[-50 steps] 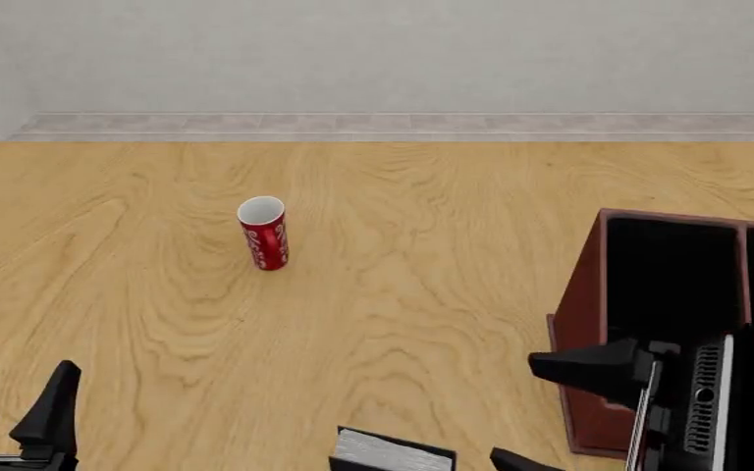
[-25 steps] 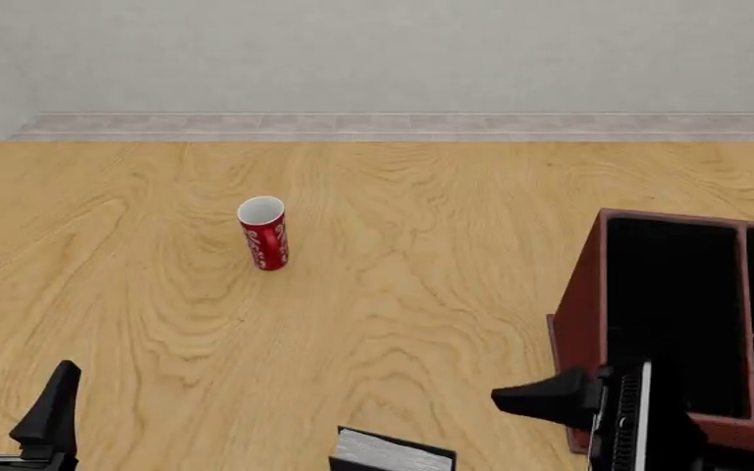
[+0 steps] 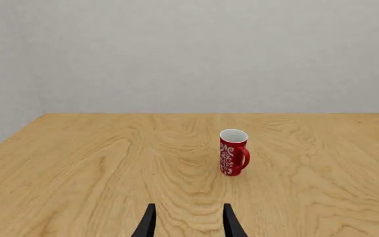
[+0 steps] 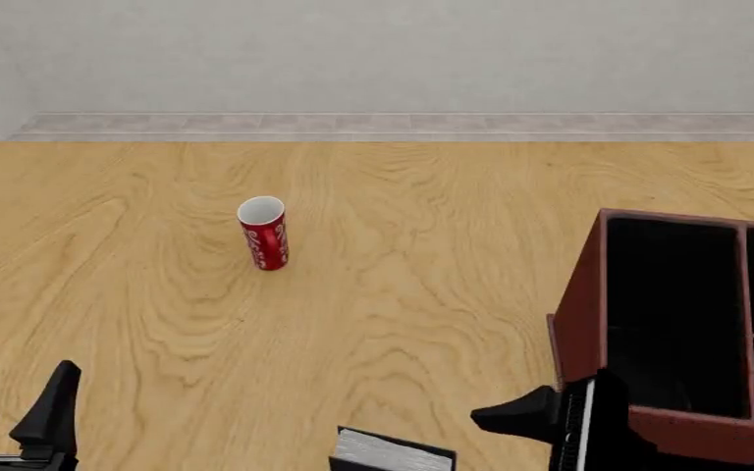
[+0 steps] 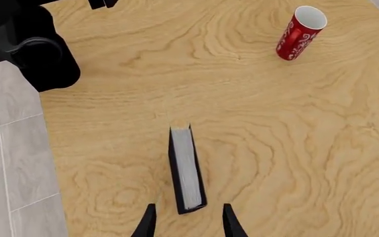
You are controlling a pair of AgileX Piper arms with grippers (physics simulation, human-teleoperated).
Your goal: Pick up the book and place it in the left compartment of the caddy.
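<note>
Right wrist view shows the book [image 5: 187, 170] standing on edge on the table [image 5: 275, 128], page edge up, near its front edge, just ahead of the right gripper [image 5: 186, 223], whose fingers are spread and touch nothing. Front view has the caddy [image 4: 584, 314] to the right, its left compartment [image 4: 672, 314] bare. The left gripper [image 4: 13, 404] hovers released at lower left. A red cup [image 4: 263, 234] stands well apart.

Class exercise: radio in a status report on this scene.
Both grippers open, empty. Right gripper lined up over book, not yet gripping. Book on edge at table's near side. Caddy empty. Red cup well clear.
</note>
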